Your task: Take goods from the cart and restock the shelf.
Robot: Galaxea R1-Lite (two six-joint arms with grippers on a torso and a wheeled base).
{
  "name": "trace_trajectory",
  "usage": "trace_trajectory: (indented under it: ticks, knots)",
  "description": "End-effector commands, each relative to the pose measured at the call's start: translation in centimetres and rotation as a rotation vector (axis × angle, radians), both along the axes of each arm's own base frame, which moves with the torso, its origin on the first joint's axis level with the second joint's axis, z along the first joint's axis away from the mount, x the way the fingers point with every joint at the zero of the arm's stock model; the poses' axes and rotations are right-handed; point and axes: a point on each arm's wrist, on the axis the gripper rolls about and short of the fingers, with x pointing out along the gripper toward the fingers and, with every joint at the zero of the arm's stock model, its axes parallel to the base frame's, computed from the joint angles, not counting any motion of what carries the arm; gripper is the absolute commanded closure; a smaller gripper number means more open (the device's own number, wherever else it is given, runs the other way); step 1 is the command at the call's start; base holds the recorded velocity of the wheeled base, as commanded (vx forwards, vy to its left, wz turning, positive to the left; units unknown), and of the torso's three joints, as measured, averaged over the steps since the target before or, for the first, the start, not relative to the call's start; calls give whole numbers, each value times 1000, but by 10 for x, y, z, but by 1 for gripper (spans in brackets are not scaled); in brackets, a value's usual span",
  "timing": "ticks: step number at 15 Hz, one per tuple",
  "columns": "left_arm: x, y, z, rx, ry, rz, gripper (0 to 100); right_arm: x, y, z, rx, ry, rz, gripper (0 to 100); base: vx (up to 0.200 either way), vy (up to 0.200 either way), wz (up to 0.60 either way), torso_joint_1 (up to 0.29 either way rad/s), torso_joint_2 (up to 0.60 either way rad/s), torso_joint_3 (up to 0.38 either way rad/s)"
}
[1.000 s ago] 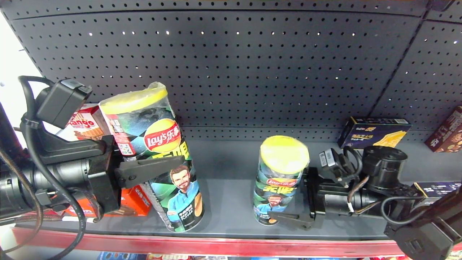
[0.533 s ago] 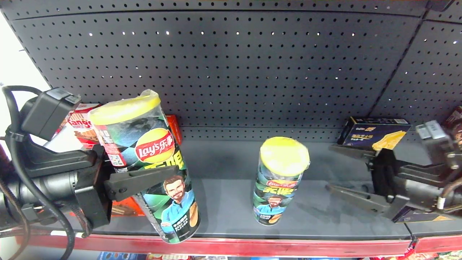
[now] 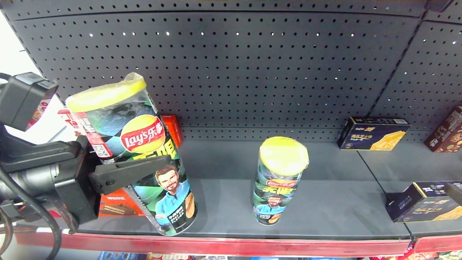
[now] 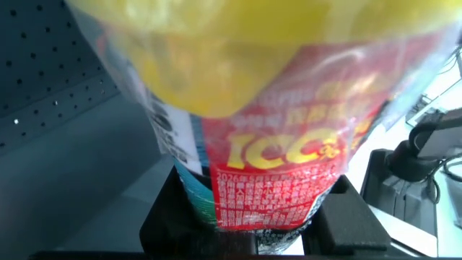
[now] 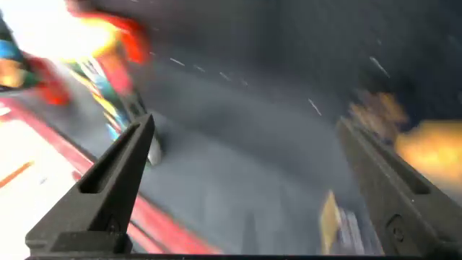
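Count: two chip cans [image 3: 133, 144] [image 3: 279, 180], two dark blue boxes [image 3: 373, 133] [image 3: 422, 202], one brown box [image 3: 445, 135]. The orange wafer boxes [image 3: 115, 207] are partly hidden, so their number cannot be told.
Left gripper [image 3: 151, 162]: clamped on the held can [image 3: 133, 144] at mid-height, with one finger across its front.
Held can: tilted, its yellow lid leaning left and its base by the red front strip [image 3: 231, 247] of the shelf [image 3: 335, 195]. Whether it touches the shelf cannot be told.
Orange wafer boxes: behind the held can and the left gripper, at the shelf's left end.
Standing can [image 3: 279, 180]: upright at mid-shelf, well apart from the held can.
Dark blue boxes: one against the pegboard back [image 3: 252, 72], one nearer the front, both on the right.
Brown box: far right, by the back.
Labels: both cans carry a round red-and-yellow logo and a bearded man in a blue shirt.
Left wrist view: the held can's red panel with yellow figures, below the yellow lid.
Right wrist view: right gripper [image 5: 245, 126], fingers spread wide apart, over the shelf and its red front strip.
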Motion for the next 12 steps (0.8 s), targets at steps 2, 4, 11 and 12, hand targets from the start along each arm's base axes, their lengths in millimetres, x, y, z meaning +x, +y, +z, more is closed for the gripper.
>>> trace_trajectory:
  ticks: [2,4,11,12]
  knots:
    - [-1,0,4,-4,-16,-3,100,-85,31,-54,48,62,-464,0,0,0,0,0,0,0]
    - [-2,0,2,-3,-12,-1,100,-96,46,-78,66,82,-575,0,0,0,0,0,0,0]
    - [-10,1,6,-10,-32,-17,100,-87,39,-119,110,104,-937,0,0,0,0,0,0,0]
    - [-9,1,5,-9,-31,-15,100,-87,39,-120,108,104,-939,0,0,0,0,0,0,0]
